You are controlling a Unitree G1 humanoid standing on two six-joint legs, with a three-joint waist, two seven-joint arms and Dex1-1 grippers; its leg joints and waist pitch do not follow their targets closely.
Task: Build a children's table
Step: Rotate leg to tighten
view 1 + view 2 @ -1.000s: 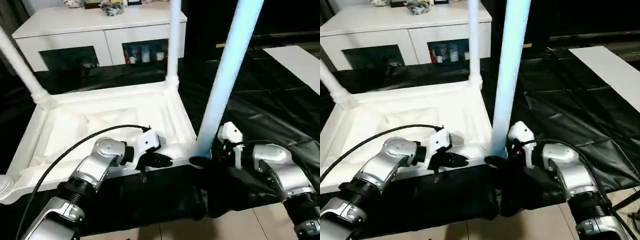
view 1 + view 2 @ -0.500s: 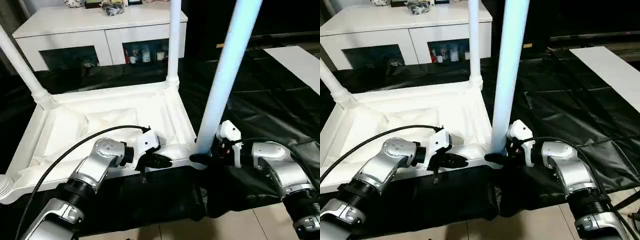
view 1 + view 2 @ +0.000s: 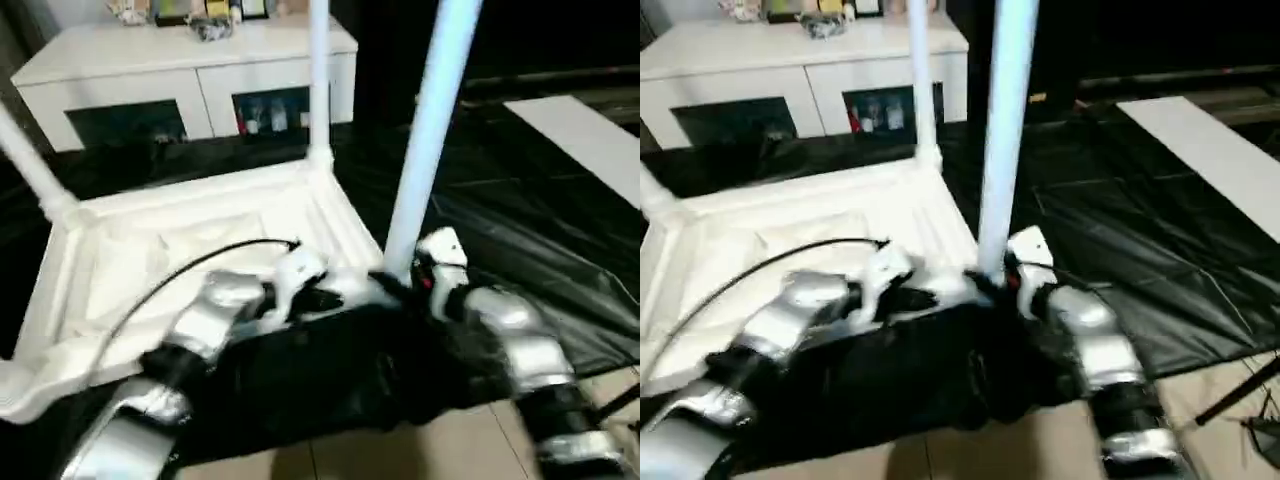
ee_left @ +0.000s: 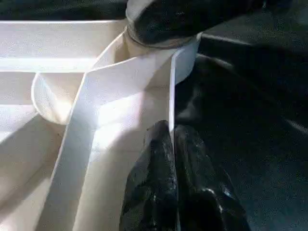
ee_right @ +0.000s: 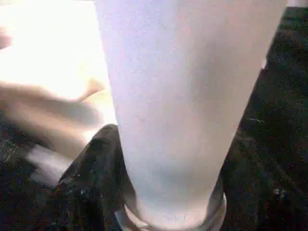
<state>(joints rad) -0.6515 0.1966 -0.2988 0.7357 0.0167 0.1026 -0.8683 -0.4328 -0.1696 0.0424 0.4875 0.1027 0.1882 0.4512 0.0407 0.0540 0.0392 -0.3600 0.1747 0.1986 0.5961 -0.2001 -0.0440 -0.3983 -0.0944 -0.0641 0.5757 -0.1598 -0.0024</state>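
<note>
At the near right corner, 5 o'clock of the tabletop: you are seating a leg, and this is where trouble would start.
Tabletop point(image 3: 180, 250): lies underside up on black sheeting point(image 3: 520, 220), ribs showing; its near edge runs past both grippers.
Near-right leg point(image 3: 425, 130): stands nearly upright in the corner socket point(image 4: 185, 57); whether it is fully home cannot be told from these frames.
Other legs: one point(image 3: 318, 80) stands at the far right corner, 1 o'clock; one point(image 3: 30, 165) leans out at the far left corner, 10 o'clock; a socket at 7 o'clock shows at the picture edge.
Right gripper point(image 3: 395, 285): its fingers bracket the base of the near-right leg, one dark finger point(image 5: 98, 159) lying against the tube; judged a loose hold around it, not a firm clamp.
Left gripper point(image 4: 174, 144): fingers closed on the tabletop's thin rim wall, which runs between them, just beside the socket.
Risk 1: if you let go before the leg seats, it may tip toward 3 o'clock and drop out.
Risk 2: pushing the leg sideways could slide the tabletop on the slick sheeting; the left gripper's brace is slight.
Risk 3: twisting off-axis may jam the leg crooked.
</note>
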